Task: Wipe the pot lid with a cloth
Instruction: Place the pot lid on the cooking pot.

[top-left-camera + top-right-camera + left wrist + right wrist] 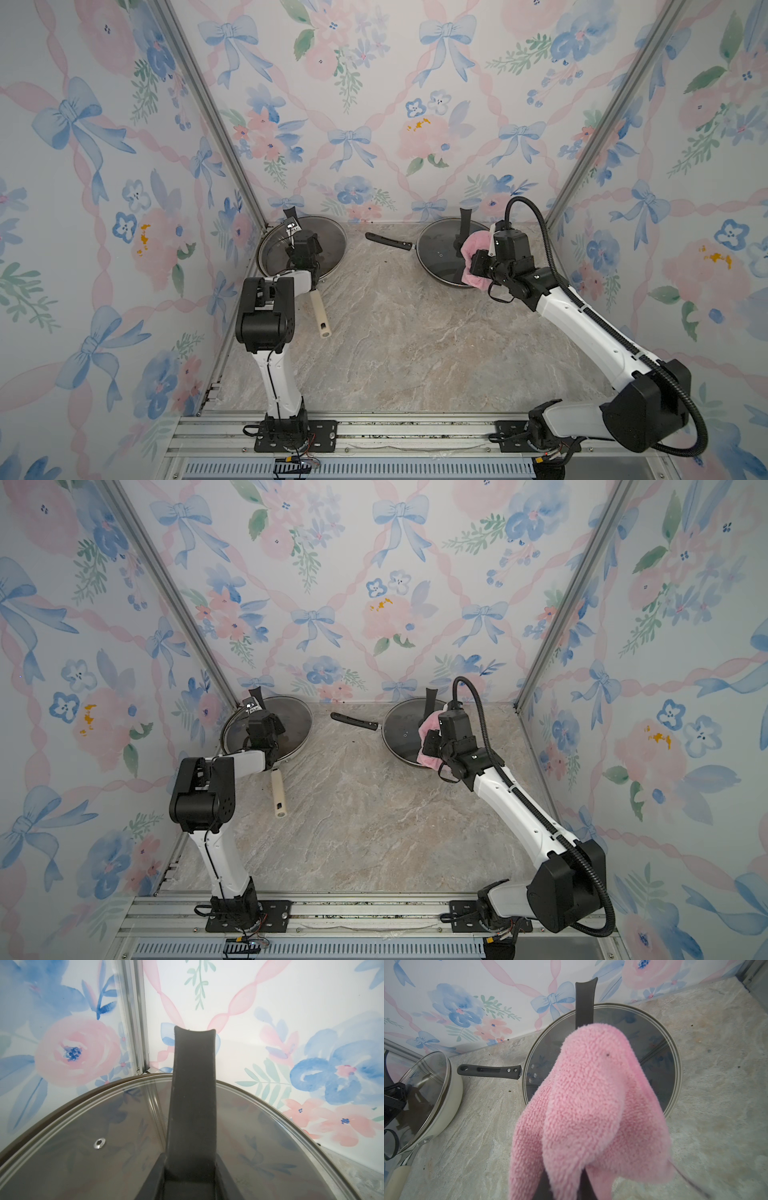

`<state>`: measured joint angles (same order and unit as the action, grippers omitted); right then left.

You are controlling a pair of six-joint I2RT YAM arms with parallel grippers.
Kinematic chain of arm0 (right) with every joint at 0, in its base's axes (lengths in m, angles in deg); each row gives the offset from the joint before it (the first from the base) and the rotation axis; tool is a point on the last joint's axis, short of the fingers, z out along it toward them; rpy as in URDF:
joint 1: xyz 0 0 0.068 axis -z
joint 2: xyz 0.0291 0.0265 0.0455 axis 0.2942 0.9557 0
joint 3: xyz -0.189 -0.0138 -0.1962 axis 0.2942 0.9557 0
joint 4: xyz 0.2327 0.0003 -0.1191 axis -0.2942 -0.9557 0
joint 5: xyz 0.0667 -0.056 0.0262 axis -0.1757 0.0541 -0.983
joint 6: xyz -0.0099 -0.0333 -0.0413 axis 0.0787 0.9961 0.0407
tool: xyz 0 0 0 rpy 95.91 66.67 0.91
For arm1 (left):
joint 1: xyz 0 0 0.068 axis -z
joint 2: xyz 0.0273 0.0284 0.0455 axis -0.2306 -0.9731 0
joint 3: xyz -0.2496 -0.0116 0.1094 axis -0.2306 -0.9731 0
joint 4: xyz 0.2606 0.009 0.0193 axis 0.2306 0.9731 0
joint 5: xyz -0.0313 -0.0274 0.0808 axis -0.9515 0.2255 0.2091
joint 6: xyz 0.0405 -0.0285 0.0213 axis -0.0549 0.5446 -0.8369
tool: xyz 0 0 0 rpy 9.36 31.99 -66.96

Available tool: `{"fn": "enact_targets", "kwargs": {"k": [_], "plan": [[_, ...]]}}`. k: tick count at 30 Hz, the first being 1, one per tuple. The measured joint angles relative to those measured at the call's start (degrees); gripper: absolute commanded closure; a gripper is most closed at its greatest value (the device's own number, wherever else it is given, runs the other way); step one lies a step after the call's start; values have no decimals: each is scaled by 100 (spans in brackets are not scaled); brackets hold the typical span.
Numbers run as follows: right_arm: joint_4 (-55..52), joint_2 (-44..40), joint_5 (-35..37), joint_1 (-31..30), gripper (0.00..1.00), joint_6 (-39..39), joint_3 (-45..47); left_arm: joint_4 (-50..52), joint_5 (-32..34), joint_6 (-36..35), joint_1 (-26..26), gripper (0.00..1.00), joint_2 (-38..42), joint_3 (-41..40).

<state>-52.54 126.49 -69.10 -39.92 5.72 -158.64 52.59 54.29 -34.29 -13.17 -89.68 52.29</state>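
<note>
Right fingers point(586, 1188): clamped tight on the cloth point(591, 1095), which bunches out ahead of them in fuzzy pink folds.
Cloth: over the pot lid point(436, 249), on the side nearest the right arm and just beside the pot lid's handle point(464, 218). In both top views it covers the glass from that handle down to the near rim (whether it actually presses on the glass, I can't tell).
Pot lid: clear glass with a metal rim, sitting on a dark pan at the back right of the desk point(415, 340). Its handle is black and stands upright.
Pan handle point(388, 241): black, lying low and pointing toward the middle of the desk.
Left fingers point(152, 1180): closed partway, one on each side of the other lid's handle point(192, 1095), gripping that black upright near its base.
Other lid point(328, 241): glass too, with a small metal vent hole point(99, 1144). It sits on the cream pan point(452, 1097), tucked into the back left corner against the flowered wall.
Cream handle point(319, 311): it runs from that pan toward the front of the desk, passing just to the right of the left arm.
Arms: well apart, one at each pan.
</note>
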Motion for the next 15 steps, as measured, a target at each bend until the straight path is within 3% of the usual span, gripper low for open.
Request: {"fn": "enact_targets", "kwargs": {"k": [15], "plan": [[-4, 118, -44, -31, 99, 66, -170, 424, 361, -304, 55, 100, 0, 195]]}}
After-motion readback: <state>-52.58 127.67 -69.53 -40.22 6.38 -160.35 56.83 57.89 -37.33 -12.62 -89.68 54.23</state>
